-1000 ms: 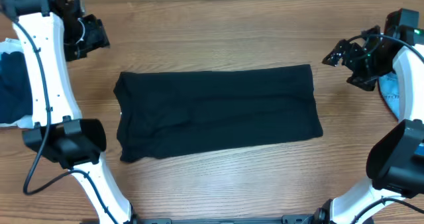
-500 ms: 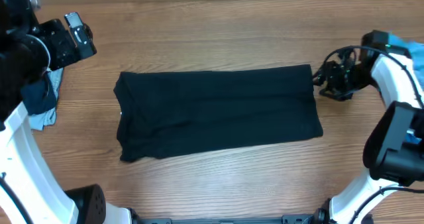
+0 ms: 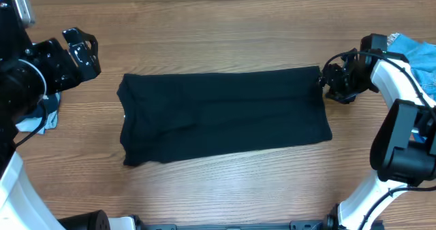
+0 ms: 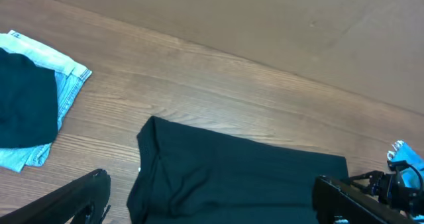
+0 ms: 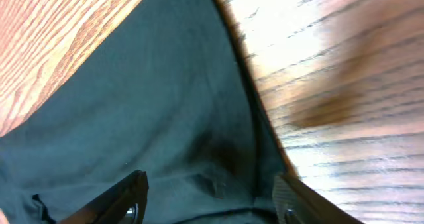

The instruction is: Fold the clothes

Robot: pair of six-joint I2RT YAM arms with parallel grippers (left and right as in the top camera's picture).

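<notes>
Both of my jaws are standing apart and clamping nothing. My right jaws are hovering low at the far right corner of the large plain black fabric garment (image 3: pixel 221 118). The cloth's edge is running up between my right fingers (image 5: pixel 126 199), and I cannot tell whether they are touching it. My left jaws are hanging well apart from the garment's left end, with my left fingers (image 4: pixel 83 197) spread wide.

That garment is lying flat as a long rectangle in the middle of the light wooden surface (image 3: pixel 218 33), wrinkling softly at its left end. I am judging the step in hand to be gripping the right edge for a fold across. Doing it well is meaning biting every layer just inside the corner, lifting only a little, and keeping the edge straight so it is meeting the left end squarely.

Further out, a pale denim piece (image 4: pixel 69 85) is carrying a dark navy piece (image 4: pixel 23 108), and a bright blue fabric piece (image 3: pixel 412 53) is lying behind my right arm.
</notes>
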